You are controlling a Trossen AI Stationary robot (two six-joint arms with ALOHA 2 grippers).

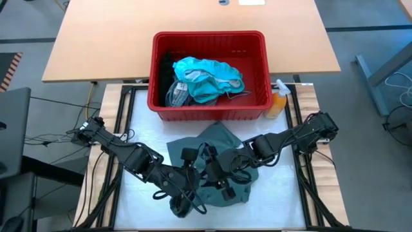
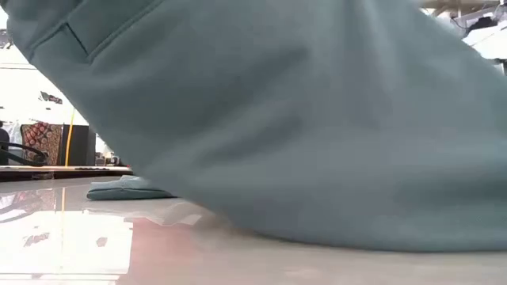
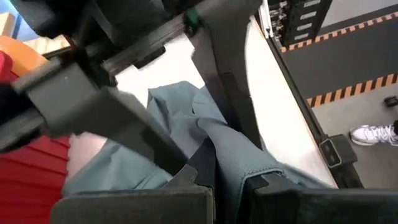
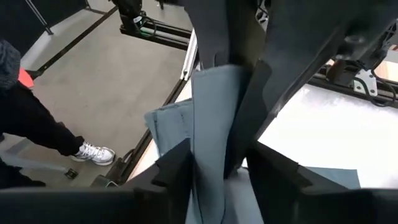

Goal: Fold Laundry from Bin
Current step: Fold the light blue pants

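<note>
The white table [image 1: 145, 125] carries the red slotted bin [image 1: 209, 108] at its far edge. A bright teal garment [image 1: 209, 77] and a black one [image 1: 167, 64] lie inside the bin. Just in front of the bin, the grey-green garment [image 1: 215, 138] is bunched. Over that garment, the left gripper [image 3: 214, 180] is pressed together on a fold, and the right gripper [image 4: 217, 168] is closing on another fold. An orange spray bottle [image 1: 278, 100] stands beside the bin.
</note>
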